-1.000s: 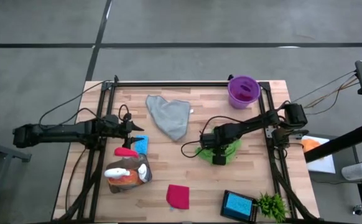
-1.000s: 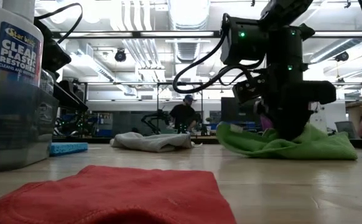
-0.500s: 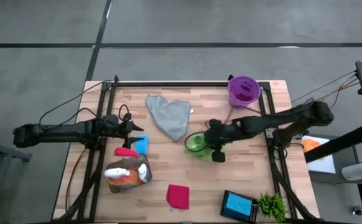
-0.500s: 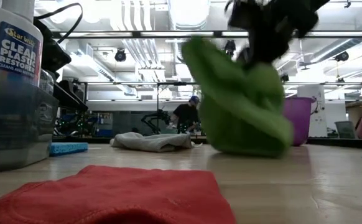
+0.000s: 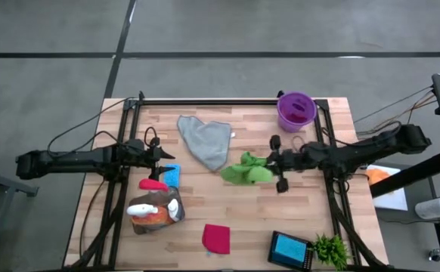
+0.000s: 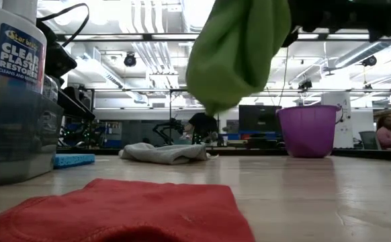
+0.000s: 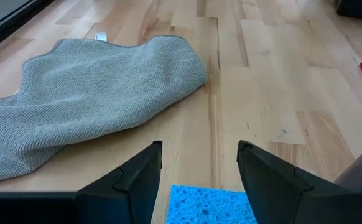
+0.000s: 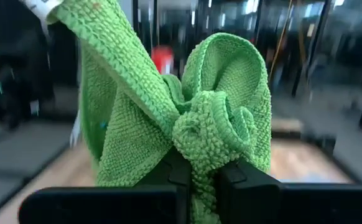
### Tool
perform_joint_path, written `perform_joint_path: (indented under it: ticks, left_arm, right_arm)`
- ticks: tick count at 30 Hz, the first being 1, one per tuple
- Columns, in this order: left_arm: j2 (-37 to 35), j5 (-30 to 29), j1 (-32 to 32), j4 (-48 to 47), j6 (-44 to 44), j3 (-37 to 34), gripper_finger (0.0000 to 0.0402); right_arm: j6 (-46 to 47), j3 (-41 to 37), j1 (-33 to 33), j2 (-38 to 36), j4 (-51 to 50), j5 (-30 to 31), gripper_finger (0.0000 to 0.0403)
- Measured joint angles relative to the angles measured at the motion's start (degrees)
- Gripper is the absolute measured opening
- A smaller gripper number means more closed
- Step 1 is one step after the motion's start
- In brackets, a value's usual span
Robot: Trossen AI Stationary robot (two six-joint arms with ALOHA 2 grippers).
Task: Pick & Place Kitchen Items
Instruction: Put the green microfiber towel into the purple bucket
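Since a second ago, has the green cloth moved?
Yes. The green cloth, pinched in the right gripper, has left the tabletop and now hangs above it, left of the purple bucket.

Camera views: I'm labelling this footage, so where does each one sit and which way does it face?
High: overhead, straight down; both arms, green cloth in right tool.
Low: table height, level across; cloth hanging, purple bucket.
Left wrist: past open left tool at grey cloth.
Right wrist: right tool shut on cloth.
High and low share the red cloth.
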Motion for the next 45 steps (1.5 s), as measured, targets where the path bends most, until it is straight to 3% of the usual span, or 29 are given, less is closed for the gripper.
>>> perform_joint_path:
  ticks: [3,7,13,19,27,36,45]
  left_arm:
    - [0.0,0.0,0.0,0.0,0.02,0.0,0.0214]
    - [0.0,0.0,0.0,0.0,0.01,0.0,0.0214]
    - [0.0,0.0,0.0,0.02,0.02,0.0,0.0214]
    - [0.0,0.0,-0.02,0.04,0.01,0.0,0.0214]
    - [0.0,0.0,-0.02,0.04,0.02,0.0,0.0214]
    - [0.0,0.0,-0.02,0.0,0.02,0.0,0.0214]
    - [0.0,0.0,-0.02,0.0,0.02,0.0,0.0214]
  right_arm:
    - [-0.52,-5.09,-0.44,-1.93,9.92,0.01,0.0019]
    - [-1.55,-7.59,-1.43,-5.72,12.38,4.2,0.0018]
    - [-5.99,-8.3,-2.78,-11.14,11.36,21.39,0.0018]
    - [-14.31,-7.21,-3.57,-16.29,7.63,42.62,0.0018]
    - [-29.4,-3.56,-3.98,-20.0,5.98,58.29,0.0018]
    - [-39.2,-2.41,-9.02,-19.14,5.89,70.72,0.0018]
    - [-34.59,-2.55,-16.77,-16.17,-1.2,72.99,0.0018]
